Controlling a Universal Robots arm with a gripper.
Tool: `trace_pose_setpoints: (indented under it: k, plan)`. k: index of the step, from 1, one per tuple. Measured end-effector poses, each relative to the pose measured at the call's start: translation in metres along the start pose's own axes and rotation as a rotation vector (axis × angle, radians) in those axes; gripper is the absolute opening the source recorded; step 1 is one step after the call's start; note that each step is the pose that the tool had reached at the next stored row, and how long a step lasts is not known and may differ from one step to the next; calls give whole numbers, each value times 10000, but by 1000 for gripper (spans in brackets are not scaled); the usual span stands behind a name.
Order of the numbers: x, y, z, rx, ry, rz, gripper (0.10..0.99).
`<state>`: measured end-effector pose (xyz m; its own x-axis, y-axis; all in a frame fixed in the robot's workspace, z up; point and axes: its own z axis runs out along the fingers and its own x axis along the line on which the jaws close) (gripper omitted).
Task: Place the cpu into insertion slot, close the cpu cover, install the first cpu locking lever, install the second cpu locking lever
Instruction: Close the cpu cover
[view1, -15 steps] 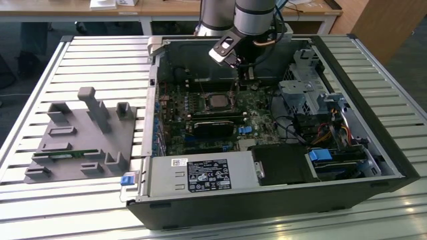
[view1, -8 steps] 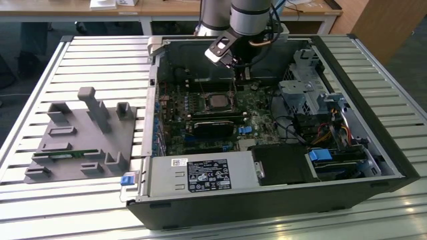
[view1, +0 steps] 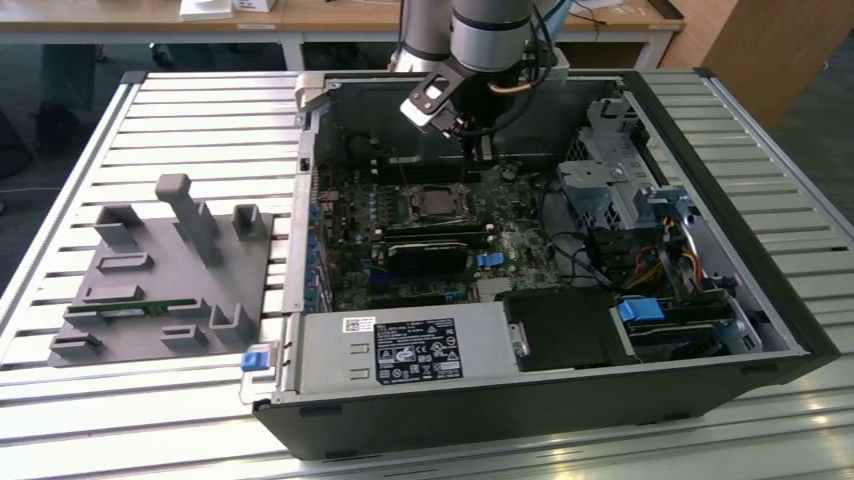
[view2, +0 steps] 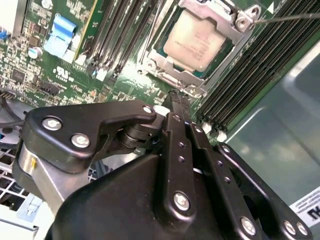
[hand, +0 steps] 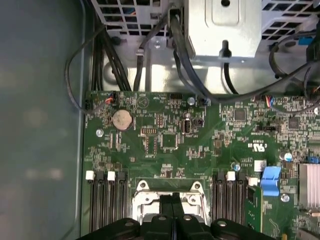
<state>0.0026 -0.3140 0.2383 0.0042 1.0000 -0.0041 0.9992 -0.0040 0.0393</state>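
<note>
The cpu, a silvery-grey square, lies in the insertion slot on the green motherboard. The cpu cover, a silver frame plate, lies flat around the chip. A thin metal lever rod sticks out past one corner of the cover. My gripper is shut with nothing between its black fingers. It hovers just beside the socket's edge, toward the rear wall of the case. In the first wrist view the gripper covers the middle of the cover.
Black memory slots flank the socket on both sides. A long black module lies just in front of it. A metal drive cage with cables stands at the exterior view's right. A grey fixture sits outside the case.
</note>
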Motion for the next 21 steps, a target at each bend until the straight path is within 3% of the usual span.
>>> trace_pose_setpoints:
  k: [21]
  plan:
    - [-58, -96, 116, 57, -2, -1, 106]
